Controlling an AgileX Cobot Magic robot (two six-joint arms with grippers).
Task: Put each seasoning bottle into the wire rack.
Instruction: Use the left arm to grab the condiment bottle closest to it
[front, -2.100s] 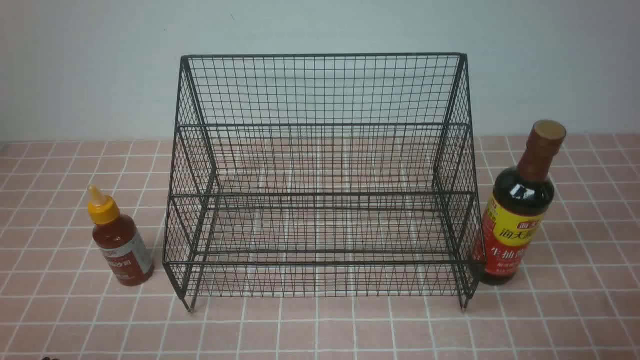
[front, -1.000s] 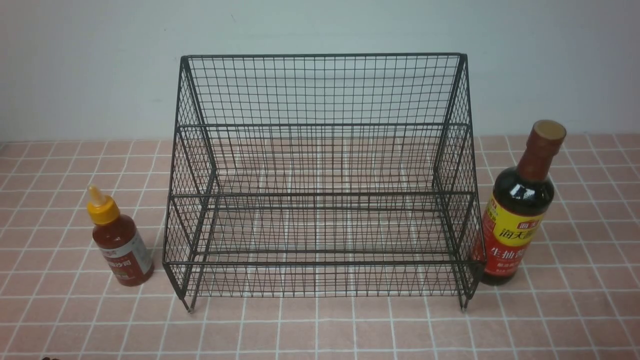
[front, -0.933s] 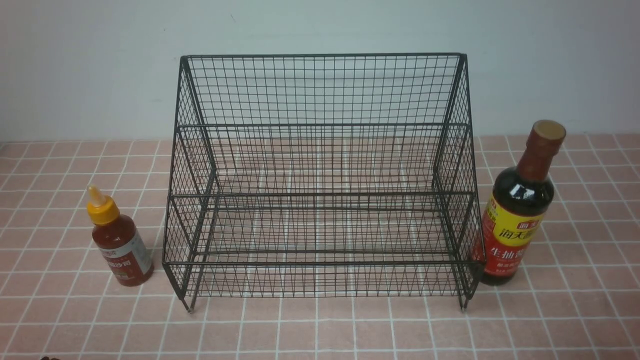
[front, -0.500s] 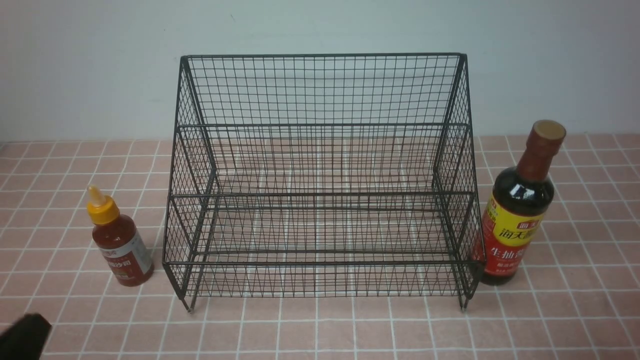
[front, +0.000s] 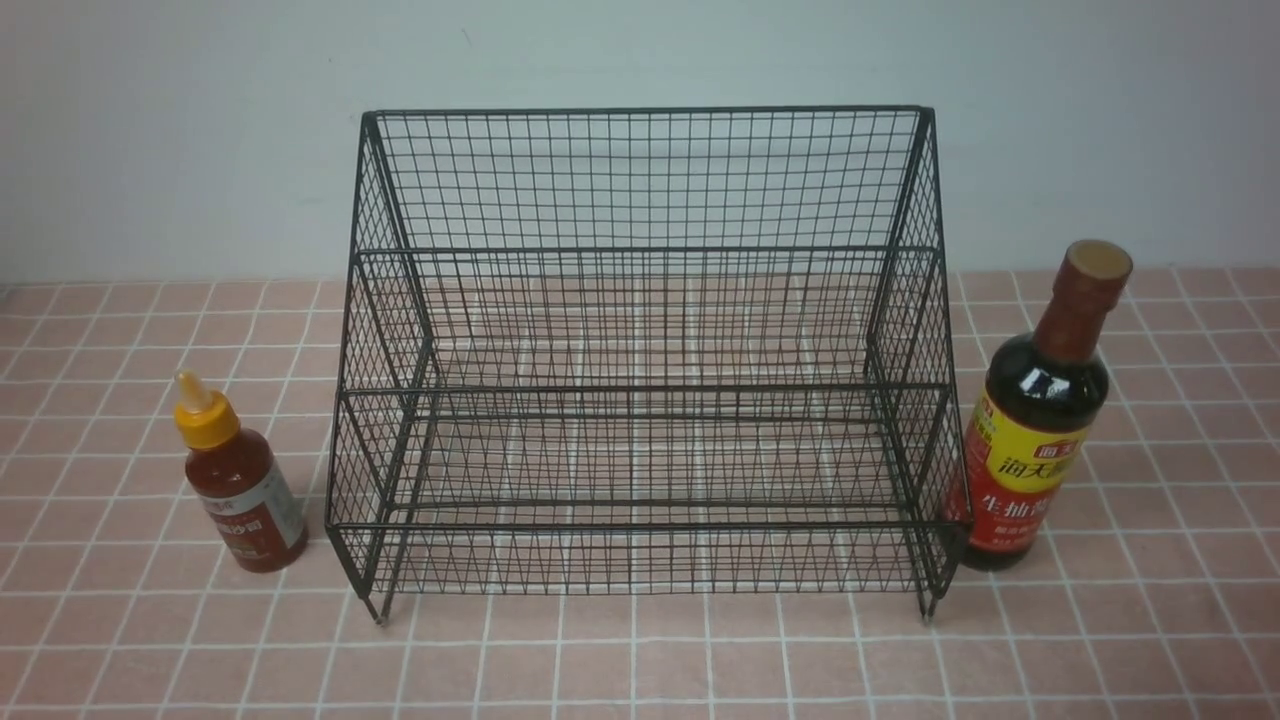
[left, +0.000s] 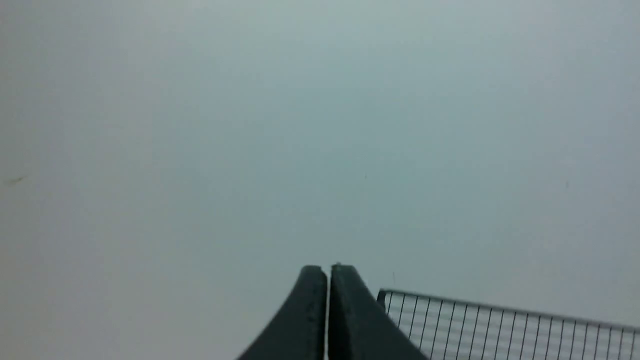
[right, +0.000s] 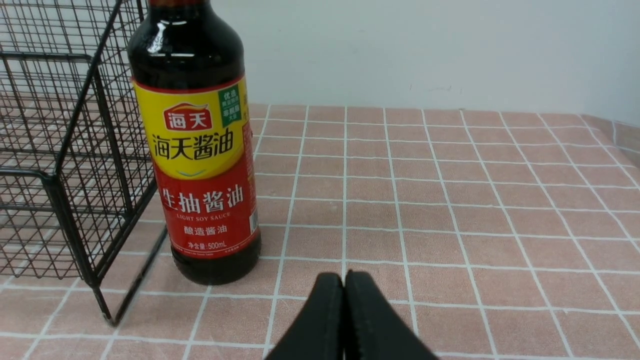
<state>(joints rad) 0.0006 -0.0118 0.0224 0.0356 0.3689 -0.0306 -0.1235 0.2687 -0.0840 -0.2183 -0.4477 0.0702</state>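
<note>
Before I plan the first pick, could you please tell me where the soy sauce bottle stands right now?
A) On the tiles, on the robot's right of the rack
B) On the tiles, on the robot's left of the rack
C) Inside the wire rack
A: the soy sauce bottle stands on the tiles outside the wire rack, on the robot's right of it.

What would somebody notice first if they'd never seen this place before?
Probably the big black wire rack, standing in the middle of the pink tiles. Next might be the tall dark soy-sauce bottle with its bright yellow-and-red label, to the rack's right, then the little red sauce bottle with a yellow cap, to its left.
</note>
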